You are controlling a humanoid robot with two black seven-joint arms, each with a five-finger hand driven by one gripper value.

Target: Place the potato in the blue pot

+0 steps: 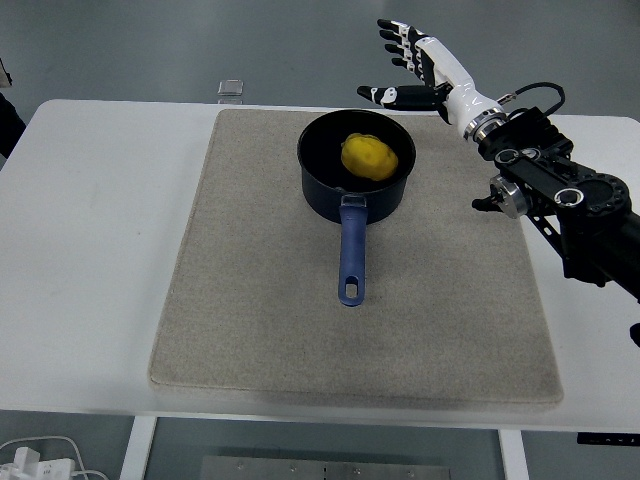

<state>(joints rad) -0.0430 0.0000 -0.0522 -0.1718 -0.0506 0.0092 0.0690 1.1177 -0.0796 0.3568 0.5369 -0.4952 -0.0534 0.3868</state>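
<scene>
The yellow, lumpy potato (369, 157) lies inside the dark blue round pot (352, 190), toward the right side of its interior and resting on the bottom. The pot's long blue handle (350, 252), with a hanging slot at its end, points toward the near edge of the table. The pot stands on the far half of a beige rectangular fabric mat (250, 300), which covers the middle of the white table (90, 250). The robot's right hand (420, 70), white with black fingertips, is raised above and behind the pot's right rim, clear of pot and potato; its fingers are spread wide and it holds nothing. The black right arm (560, 200) enters from the right edge. A small grey square object (231, 89) sits at the table's far edge, beyond the mat.
</scene>
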